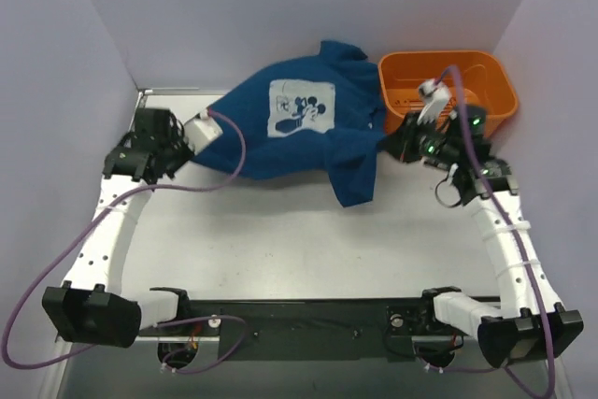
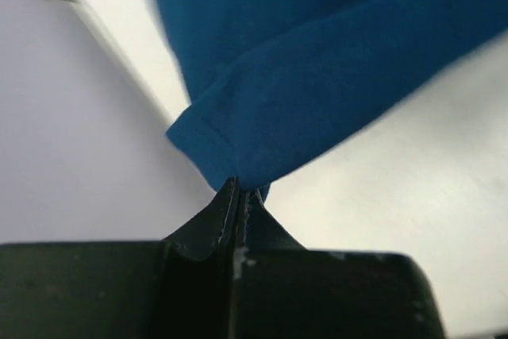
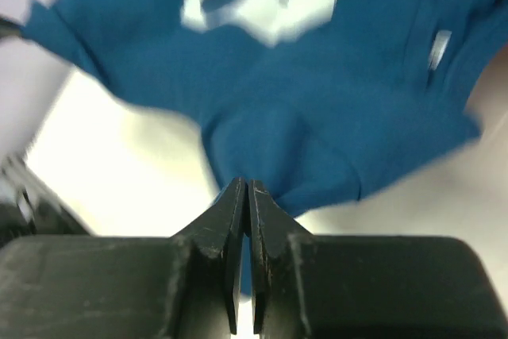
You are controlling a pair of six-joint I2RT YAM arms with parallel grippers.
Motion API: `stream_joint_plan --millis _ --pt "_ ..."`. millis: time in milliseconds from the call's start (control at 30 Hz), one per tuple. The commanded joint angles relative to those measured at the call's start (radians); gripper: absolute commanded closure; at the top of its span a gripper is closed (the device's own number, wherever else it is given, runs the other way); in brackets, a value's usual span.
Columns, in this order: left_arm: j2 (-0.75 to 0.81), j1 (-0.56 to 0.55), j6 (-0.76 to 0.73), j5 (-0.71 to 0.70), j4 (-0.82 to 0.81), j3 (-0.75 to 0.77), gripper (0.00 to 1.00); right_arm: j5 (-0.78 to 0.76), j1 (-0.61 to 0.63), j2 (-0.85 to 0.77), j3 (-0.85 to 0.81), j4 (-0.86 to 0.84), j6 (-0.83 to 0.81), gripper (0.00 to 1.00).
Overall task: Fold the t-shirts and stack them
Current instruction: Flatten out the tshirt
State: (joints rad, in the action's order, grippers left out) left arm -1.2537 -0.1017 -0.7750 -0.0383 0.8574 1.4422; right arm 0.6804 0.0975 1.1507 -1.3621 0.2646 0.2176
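A dark blue t-shirt [image 1: 299, 128] with a pale square cartoon-mouse print [image 1: 301, 107] hangs stretched between my two grippers above the table's far half. My left gripper [image 1: 192, 149] is shut on the shirt's left corner, which shows as a hemmed edge in the left wrist view [image 2: 238, 184]. My right gripper [image 1: 391, 145] is shut on a fold of the shirt at its right side, seen in the right wrist view [image 3: 248, 188]. One part of the shirt [image 1: 353, 179] droops toward the table. No other shirts are in view.
An orange plastic tub [image 1: 448, 91] stands at the far right, just behind my right arm. Pale walls close in the table at the back and both sides. The white table [image 1: 280, 240] lies below the shirt.
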Motion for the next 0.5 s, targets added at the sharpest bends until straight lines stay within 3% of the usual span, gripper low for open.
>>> stream_joint_plan --millis 0,133,233,467 --pt "0.147 -0.050 -0.110 0.026 0.006 -0.390 1.00 -0.152 0.173 -0.158 0.445 0.110 -0.093 1.00" --pt "0.235 -0.064 -0.155 -0.037 -0.024 -0.684 1.00 -0.318 0.338 -0.229 0.748 0.117 0.093 1.00" --pt "0.278 -0.066 -0.176 -0.060 0.052 -0.808 1.00 -0.369 0.421 -0.253 0.839 0.154 0.292 1.00" --pt "0.395 -0.059 -0.193 -0.069 0.274 -0.778 1.00 -0.430 0.424 -0.494 0.858 0.404 0.511 1.00"
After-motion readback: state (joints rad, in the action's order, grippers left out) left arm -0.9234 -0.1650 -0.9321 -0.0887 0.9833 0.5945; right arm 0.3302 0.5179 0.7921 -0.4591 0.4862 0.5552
